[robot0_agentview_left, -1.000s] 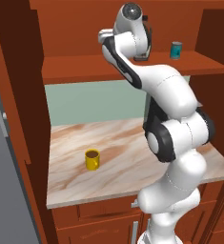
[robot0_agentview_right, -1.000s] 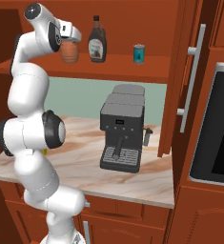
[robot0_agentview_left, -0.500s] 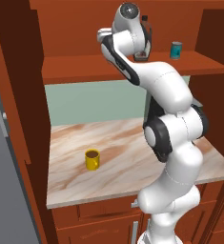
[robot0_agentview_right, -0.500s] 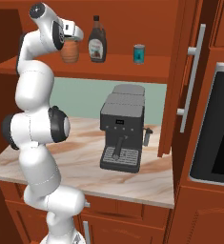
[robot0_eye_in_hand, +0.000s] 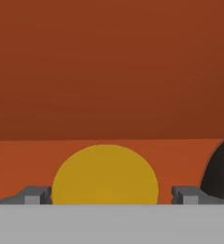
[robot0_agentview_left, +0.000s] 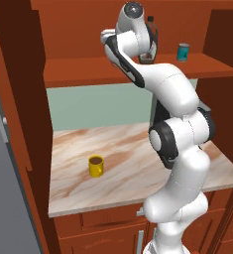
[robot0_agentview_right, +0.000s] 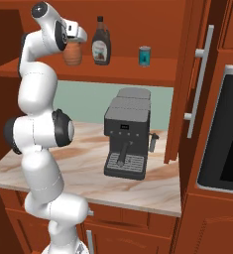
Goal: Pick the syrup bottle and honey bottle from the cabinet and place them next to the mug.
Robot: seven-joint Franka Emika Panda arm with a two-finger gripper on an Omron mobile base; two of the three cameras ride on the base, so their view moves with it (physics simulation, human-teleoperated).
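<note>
The yellow mug (robot0_agentview_left: pixel 95 165) stands upright on the near-left part of the marbled worktop (robot0_agentview_left: pixel 133 163), its small handle on the right and its dark mouth facing up, well apart from everything else. To the right on the same worktop (robot0_agentview_right: pixel 157 181), the right base view shows a dark coffee machine (robot0_agentview_right: pixel 127 139) standing against the pale green wall. Above, on the open shelf of the reddish-brown cabinet (robot0_agentview_right: pixel 118 74), the honey bottle (robot0_agentview_right: pixel 72 53) stands upright with its short body vertical, and the hand (robot0_agentview_right: pixel 74 40) sits right over it with its fingers spread wide, one on each side of the yellow lid (robot0_eye_in_hand: pixel 105 174) in the hand view, gripping nothing that can be seen. Just right of it the syrup bottle (robot0_agentview_right: pixel 101 47) stands upright too, long axis vertical, narrow neck and dark cap at the top and white label facing the room; its dark edge (robot0_eye_in_hand: pixel 220 172) shows at the right of the hand view. Farther right on the shelf is a small teal can (robot0_agentview_right: pixel 145 55), also upright. The cabinet door (robot0_agentview_right: pixel 200 84) with a long metal handle hangs open at the right. Compared with a second ago, the bottles, can and mug have not shifted, while the arm's elbow has swung slightly and the hand has stayed above the honey bottle.
</note>
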